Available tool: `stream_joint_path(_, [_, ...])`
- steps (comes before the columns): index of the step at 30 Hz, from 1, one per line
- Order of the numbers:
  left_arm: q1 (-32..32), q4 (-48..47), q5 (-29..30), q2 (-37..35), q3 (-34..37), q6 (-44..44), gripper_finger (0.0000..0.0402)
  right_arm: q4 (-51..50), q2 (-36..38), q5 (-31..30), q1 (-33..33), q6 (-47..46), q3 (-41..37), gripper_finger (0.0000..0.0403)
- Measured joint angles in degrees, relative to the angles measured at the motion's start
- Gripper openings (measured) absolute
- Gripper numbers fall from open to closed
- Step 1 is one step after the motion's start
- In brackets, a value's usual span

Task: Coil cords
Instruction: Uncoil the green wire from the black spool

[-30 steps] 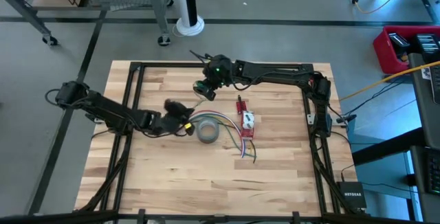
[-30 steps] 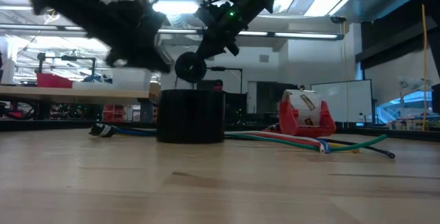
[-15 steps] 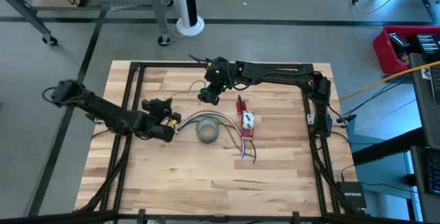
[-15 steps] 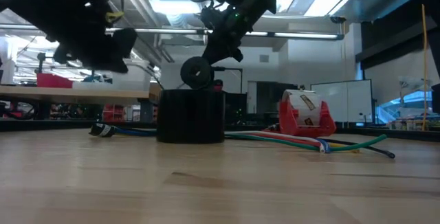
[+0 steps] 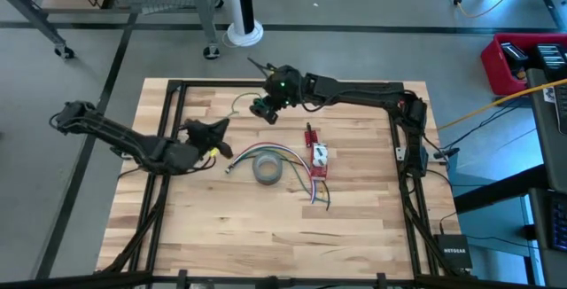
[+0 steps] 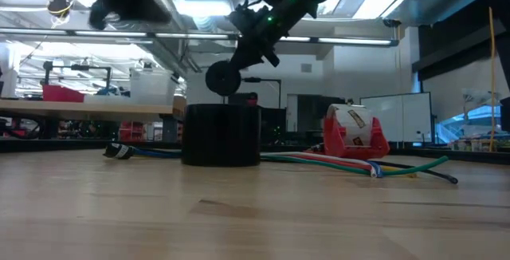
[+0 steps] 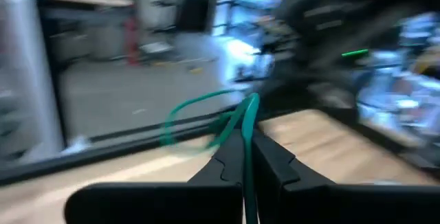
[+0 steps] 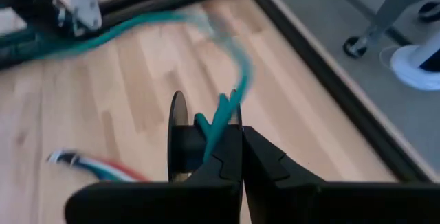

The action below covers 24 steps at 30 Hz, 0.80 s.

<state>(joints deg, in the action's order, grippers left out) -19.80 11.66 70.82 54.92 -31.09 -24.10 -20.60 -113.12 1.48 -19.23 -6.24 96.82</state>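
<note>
The left claw is pinched shut on a thin green cord (image 5: 237,105), the right claw on the black spool it runs to. Over the back half of the table, seen from above, the left gripper (image 5: 211,138) sits left of centre with its arm reaching in from the left side; its own wrist camera shows the two dark fingers (image 7: 230,157) pressed together with the green cord (image 7: 206,114) running up out of the seam between them and bending into a loose loop. Just right of it lies the grey tape roll (image 5: 267,168) flat on the wood, with a bundle of loose wires (image 5: 306,178) fanning past it toward a red tape dispenser (image 5: 316,153).

Farther back, the right gripper (image 5: 262,110) hangs above the table near the rear frame, its arm stretched in from the right. Its wrist view shows closed fingers (image 8: 227,157) clamping the rim of a black spool; the green cord (image 8: 230,90) leaves it and curves away over the wood.

Between the two grips the cord's long axis runs diagonally, from front-left to back-right, arching upward in a slack bow rather than lying on the table (image 5: 354,227).
</note>
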Motion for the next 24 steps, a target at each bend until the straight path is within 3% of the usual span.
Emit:
stream_joint_path(5, [-4.82, 12.96, -1.61, 1.97, -0.02, 8.32, 0.0000, 1.04, 0.00, -1.47, -1.65, -1.55, 0.00, 0.0001])
stream_joint_path(13, [-10.11, 14.04, -3.74, 10.05, -0.02, -1.05, 0.0000, 1.23, 0.00, -1.97, -5.36, -5.49, 0.00, 0.0001])
stream_joint_path(17, [-10.71, 13.59, -3.71, 15.12, -0.02, -4.62, 0.0000, 1.23, 0.00, 2.24, -6.32, -8.77, 0.00, 0.0001])
stream_joint_path(21, [-11.39, 6.52, -1.12, 18.37, -0.02, -15.03, 0.0000, 1.23, 0.00, 9.24, -6.36, -11.29, 0.00, 0.0001])
stream_joint_path(24, [-12.14, -5.29, -0.30, 19.01, 0.00, -30.59, 0.0000, 0.96, 0.00, 12.54, -6.31, -11.56, 0.00, 0.0001])
